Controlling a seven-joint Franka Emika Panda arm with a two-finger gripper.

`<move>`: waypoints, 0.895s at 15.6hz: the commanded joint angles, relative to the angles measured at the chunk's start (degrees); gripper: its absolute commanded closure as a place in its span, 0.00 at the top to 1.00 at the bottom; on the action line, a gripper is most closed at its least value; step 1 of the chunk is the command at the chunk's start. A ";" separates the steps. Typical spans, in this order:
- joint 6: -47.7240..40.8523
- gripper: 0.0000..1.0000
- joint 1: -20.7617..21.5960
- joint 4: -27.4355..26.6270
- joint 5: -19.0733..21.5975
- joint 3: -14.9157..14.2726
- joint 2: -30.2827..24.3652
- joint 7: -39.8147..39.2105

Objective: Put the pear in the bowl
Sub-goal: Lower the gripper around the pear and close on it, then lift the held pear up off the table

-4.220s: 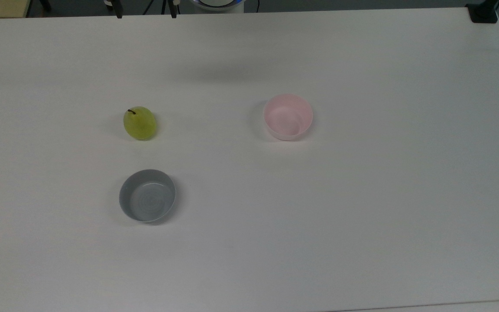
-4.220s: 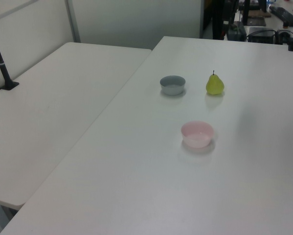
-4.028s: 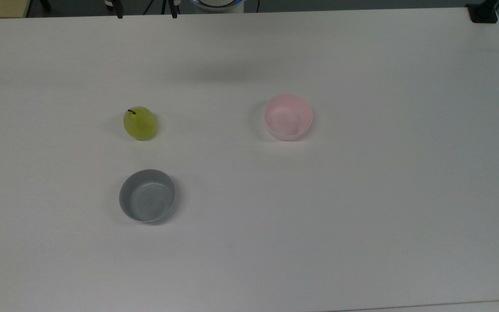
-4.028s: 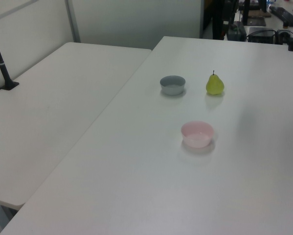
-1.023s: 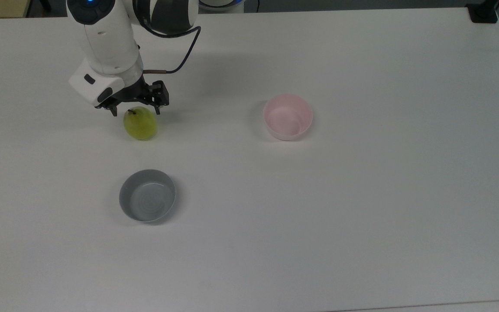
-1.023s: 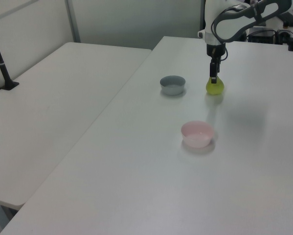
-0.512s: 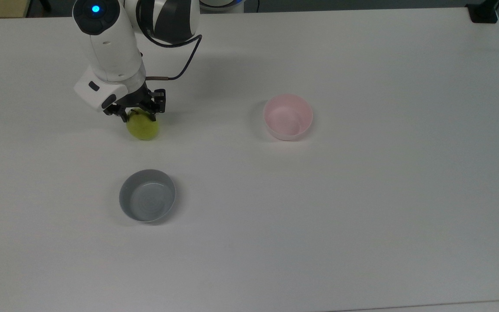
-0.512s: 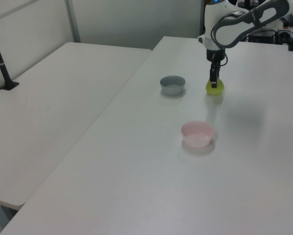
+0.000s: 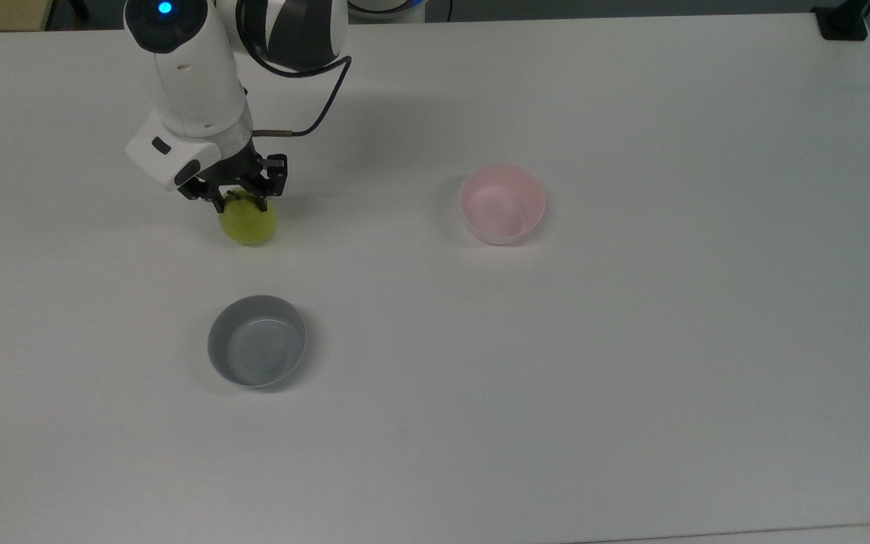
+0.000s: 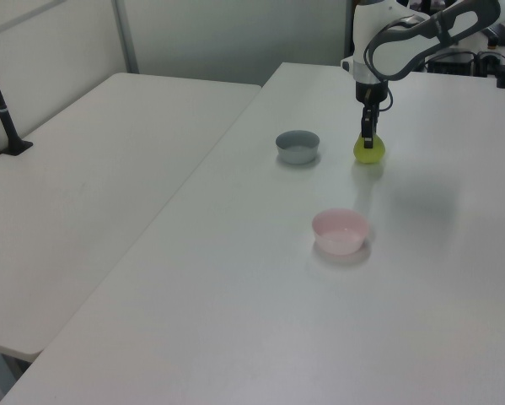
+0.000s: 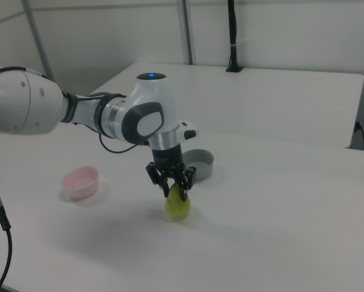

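Pear point(image 9: 248, 224) sits on the desk point(image 9: 631, 340), nearer the top view's upper-left corner than any other, w/ my pincer point(image 9: 239, 202) clamped round its upper part; fruit base looks about touching the desk in the right view. Pink bowl point(image 9: 502, 204) is well apart toward the top view's right, approx mid-desk. Grey bowl point(image 9: 257, 351) sits nearer the top view's lower edge, below the pear.

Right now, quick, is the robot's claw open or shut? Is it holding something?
Gripper: shut on the top of the pear, which sits at table level.
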 commanded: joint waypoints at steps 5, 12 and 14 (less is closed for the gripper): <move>-5.70 0.08 0.00 1.31 -0.44 1.52 -7.15 0.33; -17.56 0.09 -0.09 9.04 -0.62 2.32 -9.61 1.12; -22.13 0.09 0.00 12.73 -0.44 2.41 -9.61 1.73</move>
